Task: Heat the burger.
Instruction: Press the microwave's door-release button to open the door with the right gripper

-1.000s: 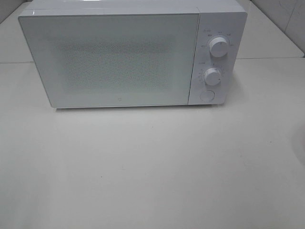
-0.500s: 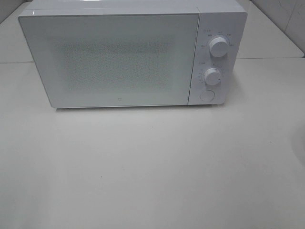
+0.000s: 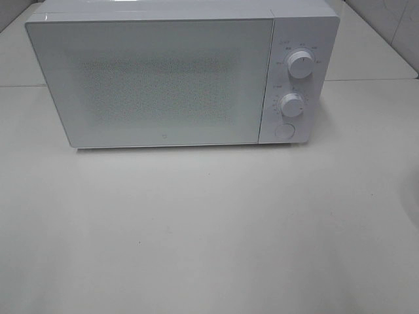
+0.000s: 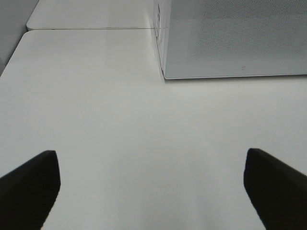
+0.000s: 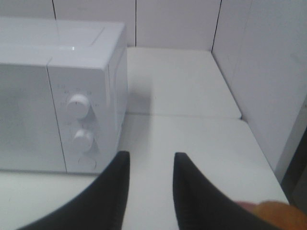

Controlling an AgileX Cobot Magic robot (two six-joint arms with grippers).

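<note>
A white microwave [image 3: 157, 78] stands at the back of the table with its door shut. Neither arm shows in the high view. My left gripper [image 4: 149, 153] hovers over the bare table in front of the microwave's [image 4: 230, 38] left corner, open wide and empty. My right gripper [image 5: 151, 155] sits to the right of the microwave [image 5: 57, 96], level with its knobs, with a narrow empty gap between its fingers. A tan-brown rounded edge, the burger [image 5: 278, 213], pokes in at the corner of the right wrist view; most of it is cut off.
Two round knobs [image 3: 300, 64] [image 3: 291, 104] and a round button [image 3: 283, 130] sit on the microwave's right panel. The white table [image 3: 209, 229] spreads in front. A tiled wall [image 5: 268, 72] rises close on the right side.
</note>
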